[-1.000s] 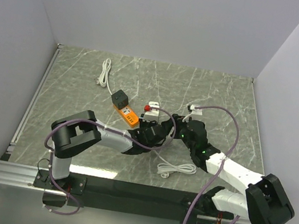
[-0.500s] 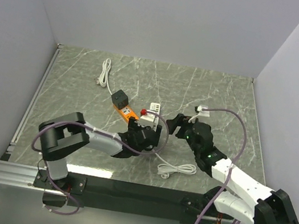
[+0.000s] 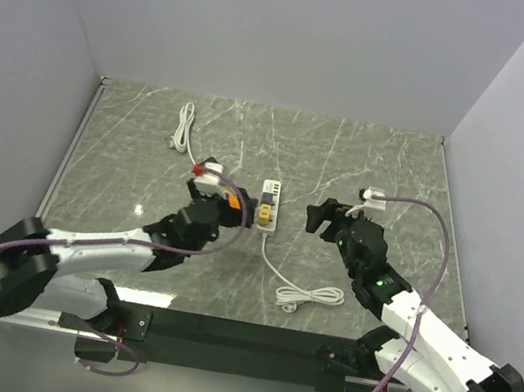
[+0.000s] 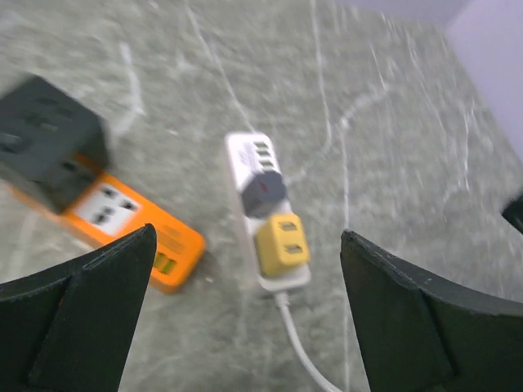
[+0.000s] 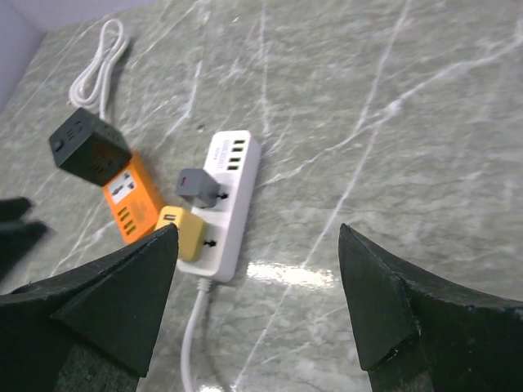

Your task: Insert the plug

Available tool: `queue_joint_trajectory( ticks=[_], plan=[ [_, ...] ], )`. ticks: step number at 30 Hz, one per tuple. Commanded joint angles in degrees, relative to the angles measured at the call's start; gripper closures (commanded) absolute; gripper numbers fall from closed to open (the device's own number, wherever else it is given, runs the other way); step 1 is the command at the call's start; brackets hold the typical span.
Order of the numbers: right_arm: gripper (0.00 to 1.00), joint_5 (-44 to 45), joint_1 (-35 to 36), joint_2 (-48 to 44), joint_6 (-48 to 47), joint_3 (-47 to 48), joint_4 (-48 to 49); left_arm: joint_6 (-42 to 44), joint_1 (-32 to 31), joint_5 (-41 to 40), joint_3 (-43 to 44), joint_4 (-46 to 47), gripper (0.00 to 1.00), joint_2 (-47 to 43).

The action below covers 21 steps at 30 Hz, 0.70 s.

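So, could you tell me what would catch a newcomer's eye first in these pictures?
The white power strip at mid-table draws the eye first, with a yellow plug and a dark grey plug standing on it. Just to its left lies an orange power strip with a black cube at its far end. The left gripper and right gripper stand open and empty on either side.
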Motion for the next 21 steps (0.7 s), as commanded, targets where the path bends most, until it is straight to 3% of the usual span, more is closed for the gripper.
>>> queue_joint_trajectory(
  ticks=[1,11,17,21],
  plan=[
    [0.14,4.5,-0.9,-3.4,-1.4,-0.1,-1.6,2.1,3.7,2.3,-2.3,2.3,0.00,-8.4],
    [0.13,8.2,-2.2,-11.8,-2.1,0.0,-5.1,0.1,19.7,2.9,-3.2,-12.7,0.01,-28.2],
    [0.12,8.7,-2.2,-13.7,-2.3,0.5,-6.0,-1.2,20.0,-6.1,-0.9,-23.7,0.01,-32.4],
    [0.12,8.9,-2.2,-15.3,-2.9,0.5,-5.6,-1.1,20.0,-5.8,-2.1,-22.7,0.00,-33.5]
  ],
)
